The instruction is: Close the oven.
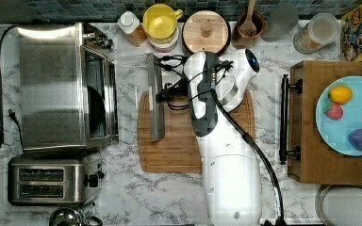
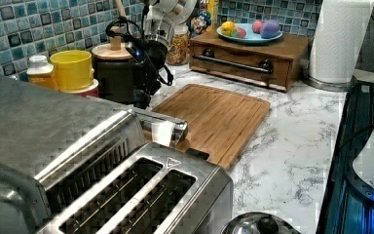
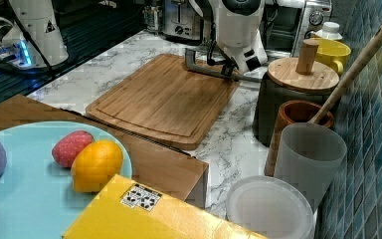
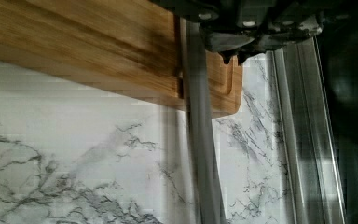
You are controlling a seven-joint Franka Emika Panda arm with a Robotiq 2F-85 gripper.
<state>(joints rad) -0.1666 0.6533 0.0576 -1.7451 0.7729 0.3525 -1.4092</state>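
In the top view the oven stood at the top view's left on the marbled tabletop, its glass door dropped flat so that the long bar handle lay over the near edge of the cutting board. The gripper sat right against that handle, on the side away from the oven body, with the toaster well apart from it toward the top view's lower left. In the left view the gripper hung just behind the handle, the oven's steel top filling the near ground and the yellow cup beside it. In the right view the gripper touched down at the handle, with the oven beyond it and the lidded dark jar close at the right view's right. In the wrist view the fingers showed as dark tips just above the handle, which crossed the board and the tabletop; whether the fingers were apart or clamped on the bar cannot be told.
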